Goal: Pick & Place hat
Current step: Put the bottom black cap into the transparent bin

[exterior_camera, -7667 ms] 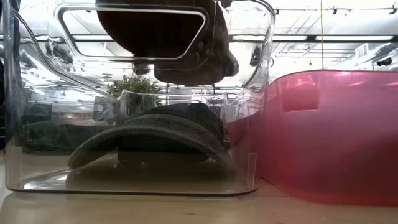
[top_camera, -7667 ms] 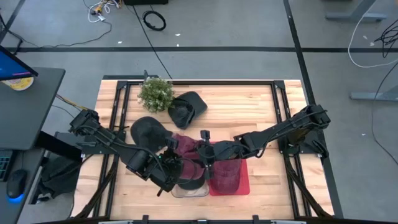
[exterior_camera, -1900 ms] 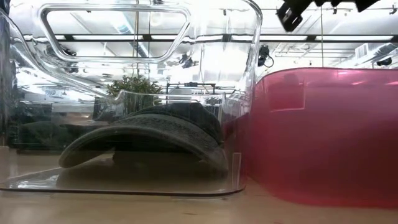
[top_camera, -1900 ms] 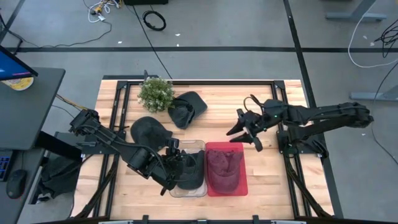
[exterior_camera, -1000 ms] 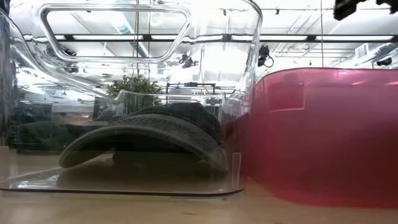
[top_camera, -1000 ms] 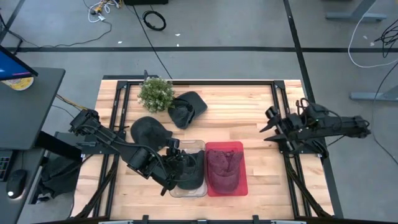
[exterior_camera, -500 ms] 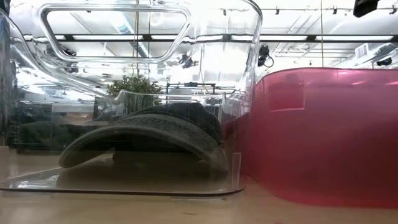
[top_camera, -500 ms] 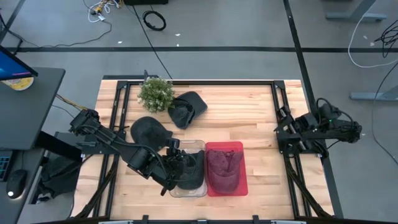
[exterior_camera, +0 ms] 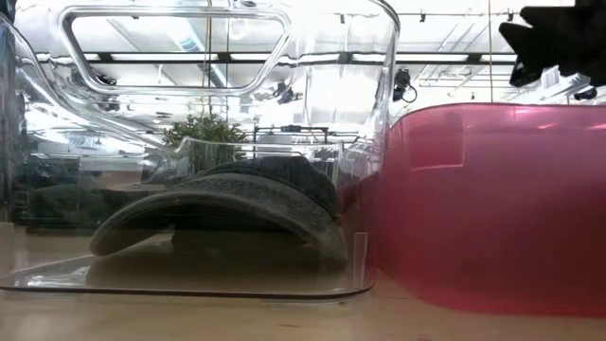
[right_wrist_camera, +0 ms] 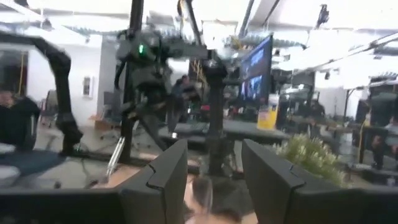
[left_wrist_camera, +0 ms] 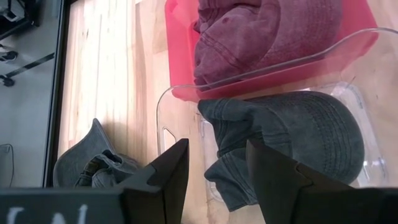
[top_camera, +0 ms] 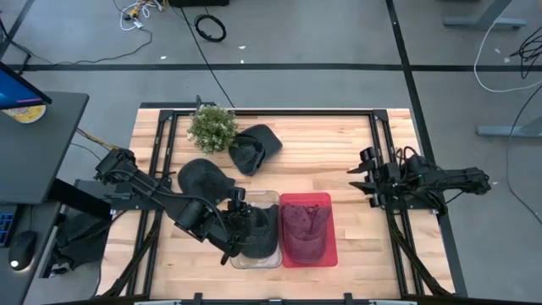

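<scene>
A dark grey hat (left_wrist_camera: 298,137) lies crown up in a clear bin (top_camera: 269,199); the low view shows the hat (exterior_camera: 227,208) resting on the bin's floor. Beside the clear bin, a maroon hat (top_camera: 305,227) fills a red bin (top_camera: 329,254). My left gripper (left_wrist_camera: 214,180) hovers open over the clear bin's left side, nothing between its fingers. My right gripper (top_camera: 360,180) stands open above the table's right edge, far from the bins, and shows at the low view's upper right (exterior_camera: 559,38).
A black hat (top_camera: 203,178) lies on the table left of the bins. Another dark hat (top_camera: 252,146) sits by a small potted plant (top_camera: 212,125) at the far left. Bare wood stretches between the bins and the right arm.
My right arm has folded back over the table's right edge, its gripper still open and now pointing about level toward the table's left. The maroon hat, held up over the bins before, now lies in the red bin.
</scene>
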